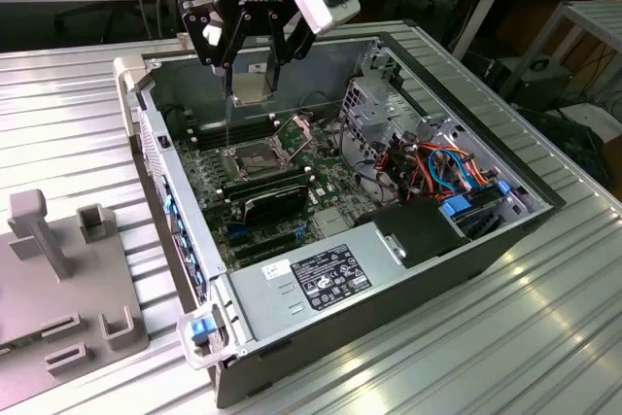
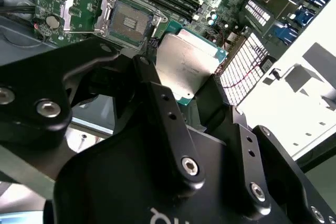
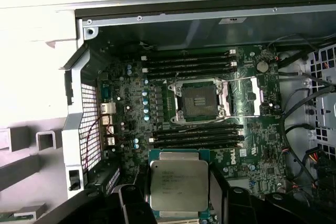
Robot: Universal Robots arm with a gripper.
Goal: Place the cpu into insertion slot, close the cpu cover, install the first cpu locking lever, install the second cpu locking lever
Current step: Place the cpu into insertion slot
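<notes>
Overhead, the claw (image 1: 251,83) hung above the open computer case (image 1: 173,216), its fingers clamped on opposite edges of the cpu (image 1: 252,91). In both wrist views the cpu (image 3: 177,184) (image 2: 186,66) showed its silvery metal top, held level and well apart from the board below. The insertion slot (image 3: 198,99) lay bare between two rows of black memory sticks (image 3: 195,135), and the cpu cover (image 3: 247,96) stood open beside it. The case rested on the ribbed metal counter (image 1: 544,323).
</notes>
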